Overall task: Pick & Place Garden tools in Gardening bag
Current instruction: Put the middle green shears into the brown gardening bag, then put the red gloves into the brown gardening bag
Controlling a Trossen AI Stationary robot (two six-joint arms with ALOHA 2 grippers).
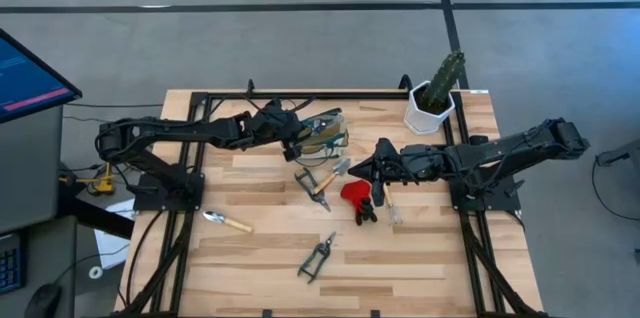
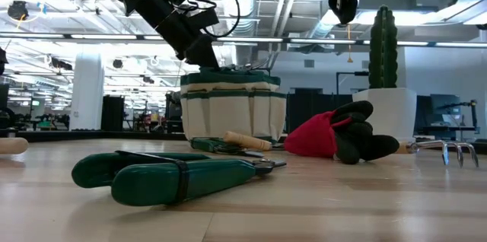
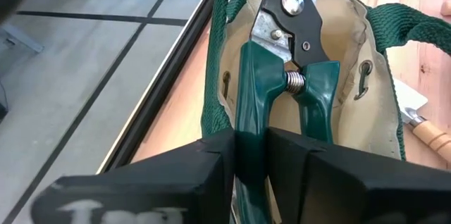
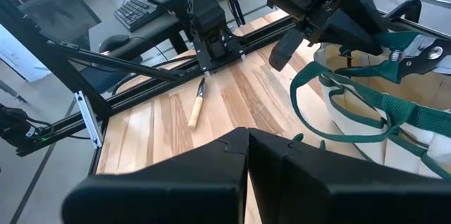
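The cream gardening bag [image 1: 330, 130] with green trim stands on its base at the table's far middle. My left gripper [image 3: 250, 139] hangs over its open mouth [image 3: 338, 55], shut on green-handled pruning shears [image 3: 282, 48]. My right gripper [image 1: 375, 165] hovers shut and empty to the right of the bag, above the table. Other garden tools lie flat on the wood: a wooden-handled trowel [image 1: 228, 222], a second pair of green shears [image 1: 316, 256], a pair of red-and-black gloves [image 1: 355, 196] and a wooden-handled tool [image 1: 318, 184]. My left gripper pinches one green handle of the shears [image 3: 248, 111] between its two fingers, near the handle's free end. The fingers lie along the shears, slanting down from the table's left side. The shears tilt blade-first into the bag's mouth; the blade tips lie outside the picture.
A white pot with a cactus [image 1: 432, 98] stands at the far right corner. A small rake [image 1: 392, 210] lies beside the red-and-black gloves. A monitor [image 1: 30, 83] stands off the table's left. Bare wood stretches along the near edge.
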